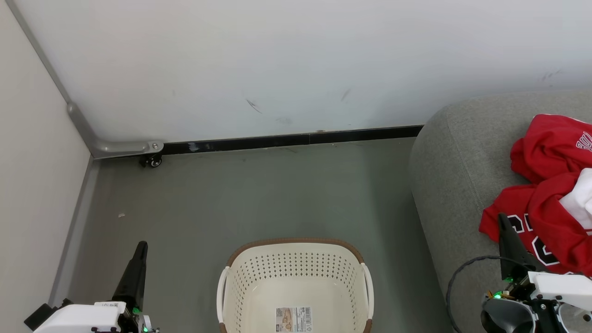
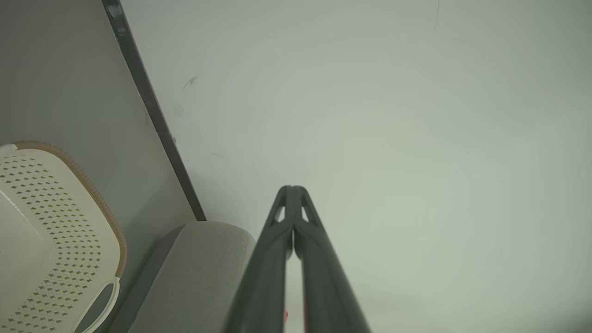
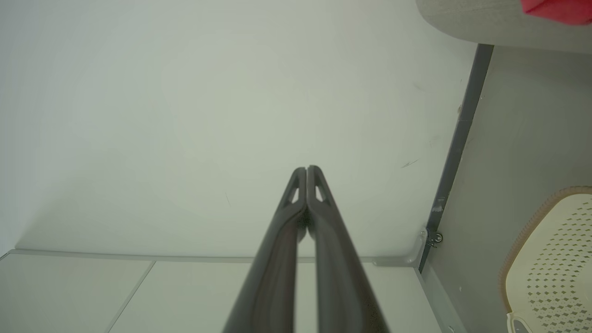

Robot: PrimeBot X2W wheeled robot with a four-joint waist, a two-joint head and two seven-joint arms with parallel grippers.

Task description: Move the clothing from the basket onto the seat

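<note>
Overhead, clothing lies on the seat; wrist views show left fingers and right fingers closed.

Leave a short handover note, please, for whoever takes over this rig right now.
Left gripper: shut, empty, over the floor beside the basket.
Right gripper: shut, empty, at the near edge of the seat, by the clothing.
The basket stands on the floor; the part in view holds just its barcode label.
The clothing lies heaped on the seat.
Done: the move, as far as can be seen.
Left: check the basket's near end, cut off in the head view.
</note>
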